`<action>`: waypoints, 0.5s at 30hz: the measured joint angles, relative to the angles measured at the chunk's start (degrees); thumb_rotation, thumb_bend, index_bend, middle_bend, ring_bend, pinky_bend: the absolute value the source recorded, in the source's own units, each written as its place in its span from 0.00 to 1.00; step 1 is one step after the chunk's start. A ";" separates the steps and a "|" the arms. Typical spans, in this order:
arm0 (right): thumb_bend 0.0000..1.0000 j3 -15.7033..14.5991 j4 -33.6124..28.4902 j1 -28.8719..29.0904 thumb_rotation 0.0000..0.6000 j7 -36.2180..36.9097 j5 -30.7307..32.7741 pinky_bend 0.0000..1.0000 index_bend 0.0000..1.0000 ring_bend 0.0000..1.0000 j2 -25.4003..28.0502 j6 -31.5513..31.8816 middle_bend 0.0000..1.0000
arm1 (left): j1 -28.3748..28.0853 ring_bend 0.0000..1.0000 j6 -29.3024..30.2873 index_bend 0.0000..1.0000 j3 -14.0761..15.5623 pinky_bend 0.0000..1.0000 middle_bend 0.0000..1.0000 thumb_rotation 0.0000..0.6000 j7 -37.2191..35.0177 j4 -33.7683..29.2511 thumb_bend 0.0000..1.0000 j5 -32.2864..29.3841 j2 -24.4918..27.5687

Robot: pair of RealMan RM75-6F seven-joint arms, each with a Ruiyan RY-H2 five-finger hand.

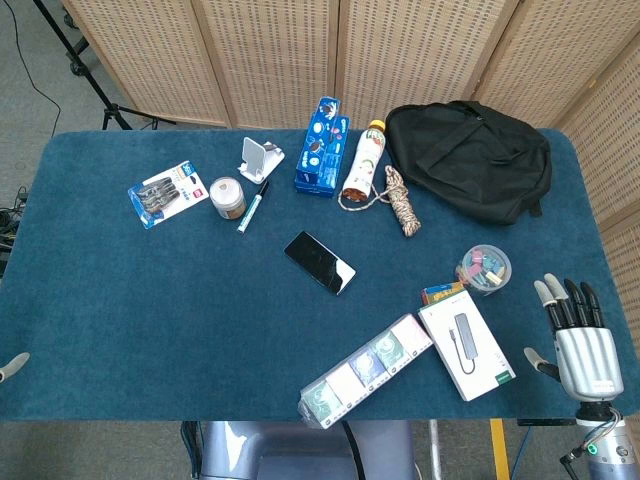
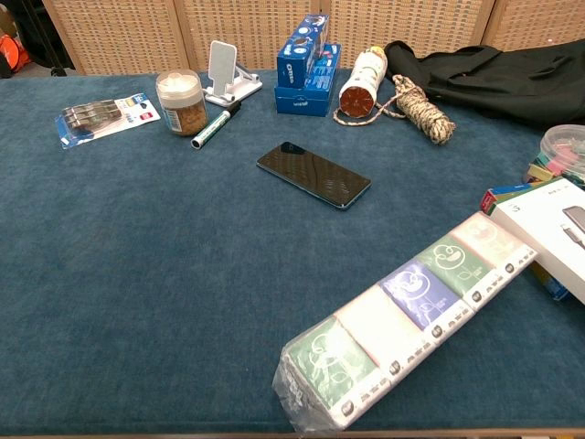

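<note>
White box (image 1: 466,348) just left of the right hand (image 1: 578,335), fingers spread, empty.

Glossy phone (image 1: 319,262), matt cloth table (image 1: 150,300)

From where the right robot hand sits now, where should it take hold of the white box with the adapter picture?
Probably across the white box's narrow width, from above and the right. It lies flat, tilted, one corner resting on a colourful box; its right long edge faces the open right robot hand with bare cloth between.
</note>
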 measured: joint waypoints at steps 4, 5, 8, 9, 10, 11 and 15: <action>0.00 0.84 0.31 -0.33 1.00 1.61 -0.48 0.00 0.00 0.00 -0.25 -0.48 0.00 | 0.32 0.00 0.77 0.00 0.15 0.00 0.00 1.00 0.13 -0.03 0.00 0.60 -0.05; 0.00 0.96 0.37 -0.31 1.00 1.62 -0.79 0.00 0.00 0.00 -0.34 -0.74 0.00 | 0.43 0.00 0.90 0.00 0.20 0.00 0.00 1.00 0.24 -0.10 0.00 0.69 -0.09; 0.00 1.38 -0.03 0.47 1.00 1.43 -2.07 0.00 0.00 0.00 -0.51 -2.08 0.00 | 0.49 0.00 0.97 0.00 0.23 0.00 0.00 1.00 0.52 -0.32 0.00 0.76 -0.17; 0.00 1.54 -0.41 0.92 1.00 1.15 -2.46 0.00 0.00 0.00 -0.52 -2.67 0.00 | 0.46 0.00 0.96 0.00 0.22 0.00 0.00 1.00 0.61 -0.37 0.00 0.82 -0.19; 0.00 1.80 -1.18 1.70 1.00 0.72 -2.98 0.00 0.00 0.00 -0.49 -3.63 0.00 | 0.43 0.00 0.93 0.00 0.21 0.00 0.00 1.00 0.73 -0.42 0.00 0.86 -0.21; 0.00 2.03 -1.96 2.37 1.00 0.39 -3.27 0.00 0.00 0.00 -0.45 -4.54 0.00 | 0.35 0.00 0.82 0.00 0.20 0.00 0.00 1.00 0.94 -0.46 0.00 0.92 -0.24; 0.00 3.59 -6.33 6.13 1.00 -1.90 -3.37 0.00 0.00 0.00 -0.19 -10.54 0.00 | 0.06 0.00 0.01 0.00 0.18 0.00 0.00 1.00 1.39 -0.47 0.00 0.64 -0.32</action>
